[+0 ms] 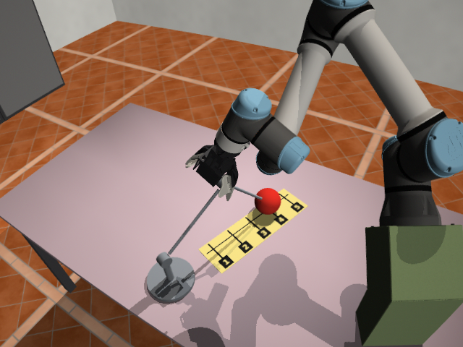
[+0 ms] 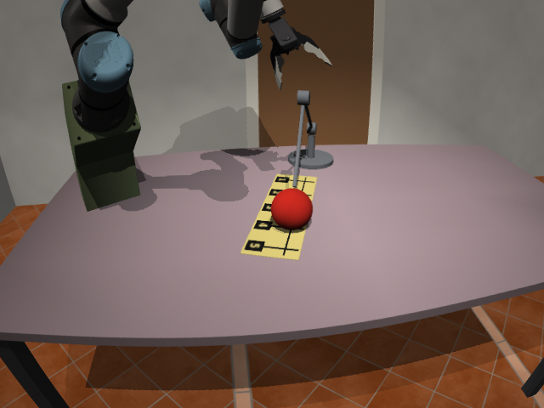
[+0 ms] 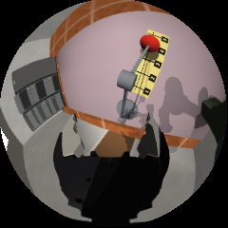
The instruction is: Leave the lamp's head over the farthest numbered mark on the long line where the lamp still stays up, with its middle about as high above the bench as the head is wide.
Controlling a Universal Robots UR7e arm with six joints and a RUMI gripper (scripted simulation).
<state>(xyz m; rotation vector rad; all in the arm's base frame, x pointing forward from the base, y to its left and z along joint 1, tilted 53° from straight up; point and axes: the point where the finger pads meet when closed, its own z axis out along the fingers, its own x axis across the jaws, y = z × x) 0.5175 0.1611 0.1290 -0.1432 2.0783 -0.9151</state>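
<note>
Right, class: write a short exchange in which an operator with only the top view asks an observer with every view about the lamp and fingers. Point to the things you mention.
Operator: The fingers (image 1: 225,186) (image 2: 278,74) mostly hide the lamp's elbow from me. What does it look like?
Observer: In the exterior view, the elbow (image 2: 303,97) (image 3: 126,80) is a short grey cylinder.
Operator: From above, the fingers seem to overlap it. Are they touching?
Observer: No. The exterior view shows a gap, with the open fingers above the elbow.
</note>
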